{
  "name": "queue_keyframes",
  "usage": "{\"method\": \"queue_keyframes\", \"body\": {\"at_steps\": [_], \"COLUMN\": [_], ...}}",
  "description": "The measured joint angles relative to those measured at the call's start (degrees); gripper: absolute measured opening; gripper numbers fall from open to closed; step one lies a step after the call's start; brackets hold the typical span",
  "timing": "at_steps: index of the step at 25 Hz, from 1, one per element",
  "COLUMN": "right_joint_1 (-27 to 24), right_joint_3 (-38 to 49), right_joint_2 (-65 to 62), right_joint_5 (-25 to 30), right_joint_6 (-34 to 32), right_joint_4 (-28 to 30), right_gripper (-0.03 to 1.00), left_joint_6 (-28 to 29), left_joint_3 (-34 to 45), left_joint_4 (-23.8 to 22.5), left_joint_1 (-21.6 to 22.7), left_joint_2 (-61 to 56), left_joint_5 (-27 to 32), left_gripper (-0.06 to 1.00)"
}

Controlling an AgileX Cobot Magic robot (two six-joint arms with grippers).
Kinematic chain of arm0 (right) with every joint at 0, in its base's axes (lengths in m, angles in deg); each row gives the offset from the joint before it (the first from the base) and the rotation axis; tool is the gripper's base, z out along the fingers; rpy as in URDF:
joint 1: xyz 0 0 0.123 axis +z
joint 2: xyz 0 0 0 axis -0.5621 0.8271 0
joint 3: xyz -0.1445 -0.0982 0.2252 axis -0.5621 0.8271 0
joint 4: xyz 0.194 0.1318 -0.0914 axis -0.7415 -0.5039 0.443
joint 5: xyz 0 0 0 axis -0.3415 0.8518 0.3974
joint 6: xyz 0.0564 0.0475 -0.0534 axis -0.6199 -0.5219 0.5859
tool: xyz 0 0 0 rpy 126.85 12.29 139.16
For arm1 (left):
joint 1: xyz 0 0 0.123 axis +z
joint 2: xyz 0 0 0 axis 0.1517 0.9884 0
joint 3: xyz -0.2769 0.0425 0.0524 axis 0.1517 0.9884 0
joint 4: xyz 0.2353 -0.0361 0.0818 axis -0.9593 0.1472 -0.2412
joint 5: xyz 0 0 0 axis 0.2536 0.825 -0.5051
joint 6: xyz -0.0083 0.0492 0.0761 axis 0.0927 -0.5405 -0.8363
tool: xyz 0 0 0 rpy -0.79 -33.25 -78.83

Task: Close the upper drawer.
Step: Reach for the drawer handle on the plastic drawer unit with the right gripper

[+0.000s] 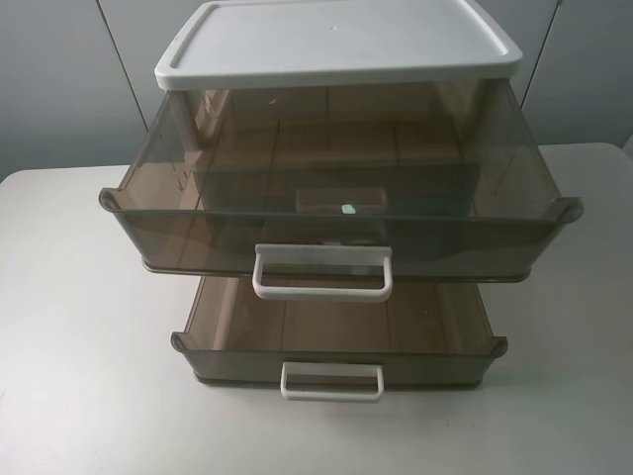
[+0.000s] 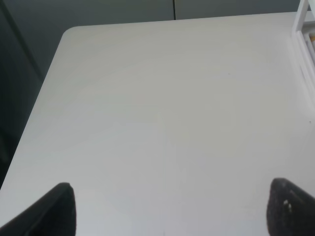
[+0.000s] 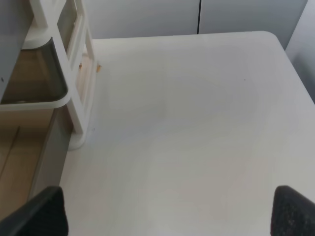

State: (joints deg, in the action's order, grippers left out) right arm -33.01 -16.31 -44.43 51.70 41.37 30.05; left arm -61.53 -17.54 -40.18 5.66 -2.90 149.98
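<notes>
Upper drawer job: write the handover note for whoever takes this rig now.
Left gripper: jaws open, empty, over bare table.
Right gripper: jaws open, empty, over the table near the drawer unit's frame.
Upper drawer: pulled well out under the white lid, white handle untouched. The lower drawer is out too.
Done: nothing yet.
Left: reach the upper drawer's front and push it fully in.

Pale white table [image 1: 69,327] with rounded corners, before grey panelled wall [image 1: 59,69], soft even light
</notes>
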Motion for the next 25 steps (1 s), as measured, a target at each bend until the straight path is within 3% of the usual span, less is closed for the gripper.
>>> {"method": "queue_keyframes", "body": {"at_steps": [6, 12, 19, 25], "right_joint_1": [0.0, 1.0, 11.9, 28.4], "right_joint_3": [-2.4, -8.3, -16.8, -25.8], "right_joint_2": [-0.1, 9.1, 27.2, 41.1], "right_joint_5": [0.3, 0.4, -4.5, -6.5], "right_joint_6": [1.2, 1.8, 4.0, 6.1], "right_joint_4": [0.5, 7.3, 8.0, 9.9], "right_gripper": [0.63, 0.63, 0.63, 0.63], "left_joint_6": [0.0, 0.0, 0.0, 0.0], "left_joint_3": [0.0, 0.0, 0.0, 0.0], "left_joint_4": [0.0, 0.0, 0.0, 0.0], "left_joint_1": [0.0, 0.0, 0.0, 0.0], "left_joint_2": [0.0, 0.0, 0.0, 0.0], "left_joint_5": [0.0, 0.0, 0.0, 0.0], "left_gripper": [0.74, 0.74, 0.74, 0.74]}}
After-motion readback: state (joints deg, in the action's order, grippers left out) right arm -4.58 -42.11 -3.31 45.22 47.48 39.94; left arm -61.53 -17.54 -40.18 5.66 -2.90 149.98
